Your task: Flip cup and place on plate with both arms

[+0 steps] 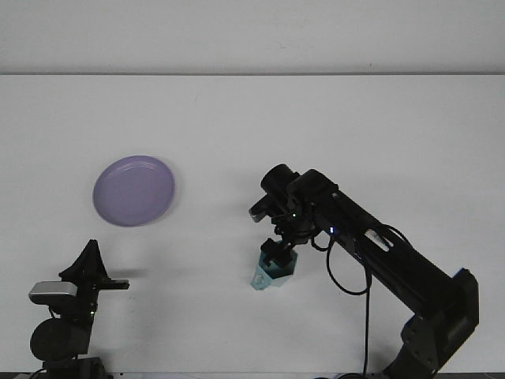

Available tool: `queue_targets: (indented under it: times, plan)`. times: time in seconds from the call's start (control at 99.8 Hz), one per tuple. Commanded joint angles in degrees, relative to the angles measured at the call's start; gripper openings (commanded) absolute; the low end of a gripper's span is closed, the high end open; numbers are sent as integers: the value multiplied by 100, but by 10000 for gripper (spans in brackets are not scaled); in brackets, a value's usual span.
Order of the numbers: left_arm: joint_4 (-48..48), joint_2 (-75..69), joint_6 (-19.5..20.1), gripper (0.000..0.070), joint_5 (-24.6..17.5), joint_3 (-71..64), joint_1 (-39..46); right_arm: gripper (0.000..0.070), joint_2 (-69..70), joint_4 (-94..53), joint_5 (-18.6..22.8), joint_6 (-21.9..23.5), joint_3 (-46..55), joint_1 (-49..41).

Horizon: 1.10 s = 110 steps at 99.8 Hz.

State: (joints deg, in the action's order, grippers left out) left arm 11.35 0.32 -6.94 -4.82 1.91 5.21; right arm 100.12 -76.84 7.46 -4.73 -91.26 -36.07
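A teal cup (271, 272) stands just below the right gripper (278, 254), whose fingers are opening at its upper part; the handle points down-left. The cup sits on the white table, right of centre. A purple plate (133, 190) lies flat on the table at the left, well apart from the cup. The left gripper (88, 268) rests at the bottom left, below the plate, with nothing in it; its fingers show as one dark wedge.
The right arm (387, 260) stretches from the bottom right corner diagonally toward the table's middle, with a cable looping under it. The white table (316, 126) extends to a far edge near the top of the view.
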Motion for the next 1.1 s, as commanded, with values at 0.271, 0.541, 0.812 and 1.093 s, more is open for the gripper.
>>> queue_targets:
  times: [0.271, 0.541, 0.812, 1.093]
  plan:
    - [-96, 177, -1405, 13, -605, 658, -2, 441, -2192, 1113, -2, 55, -46, 831]
    - [-1351, 1777, -1290, 13, -1427, 2428, -9, 442, -4607, 3512, -153, 348, 2354, 2164]
    - [-2752, 3954, -828, 13, -2079, 4505, -551, 442, -6059, 5082, -142, 507, 4339, 2951]
    - [-4367, 5958, 13, 16, -2072, 6520, -1956, 442, -6837, 6070, -151, 538, 5615, 3042]
